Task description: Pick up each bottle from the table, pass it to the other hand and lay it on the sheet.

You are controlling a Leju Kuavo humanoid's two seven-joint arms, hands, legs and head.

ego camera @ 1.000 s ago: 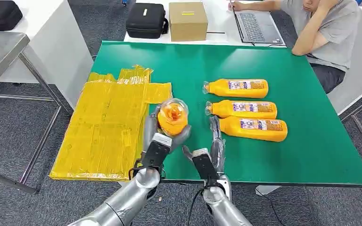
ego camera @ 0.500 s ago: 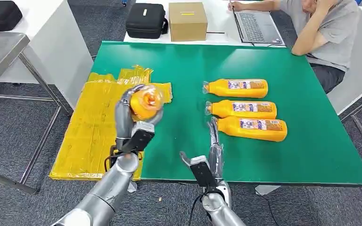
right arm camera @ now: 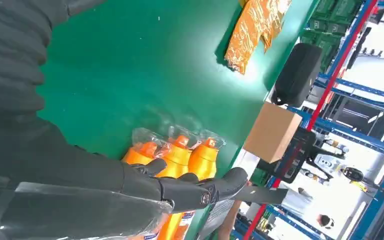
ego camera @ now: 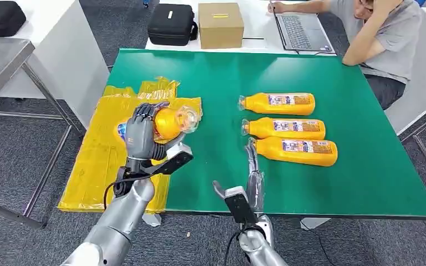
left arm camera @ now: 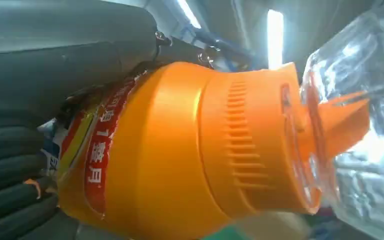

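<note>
My left hand (ego camera: 142, 133) grips an orange bottle (ego camera: 169, 122) with a clear plastic cap, held on its side above the yellow sheet (ego camera: 116, 160) at the table's left. The left wrist view shows the same bottle (left arm camera: 190, 150) close up, fingers (left arm camera: 10, 165) wrapped round its labelled body. Three more orange bottles lie side by side on the green table: far (ego camera: 280, 103), middle (ego camera: 285, 128) and near (ego camera: 297, 152). My right hand (ego camera: 253, 172) hangs open near the table's front edge, fingers straight and pointing at the near bottle's neck; the right wrist view shows its fingers (right arm camera: 190, 192) and the three bottles (right arm camera: 180, 155).
The green table (ego camera: 227, 77) stands against a white desk with a black case (ego camera: 171, 24), a cardboard box (ego camera: 221, 24) and a laptop (ego camera: 299, 30). A person (ego camera: 383, 39) sits at the far right corner. A grey table (ego camera: 0, 61) stands to the left.
My left hand has carried the bottle leftward from the yellow sheet's right edge to above the sheet and tipped it onto its side. My right hand has stayed open and drawn back slightly.
</note>
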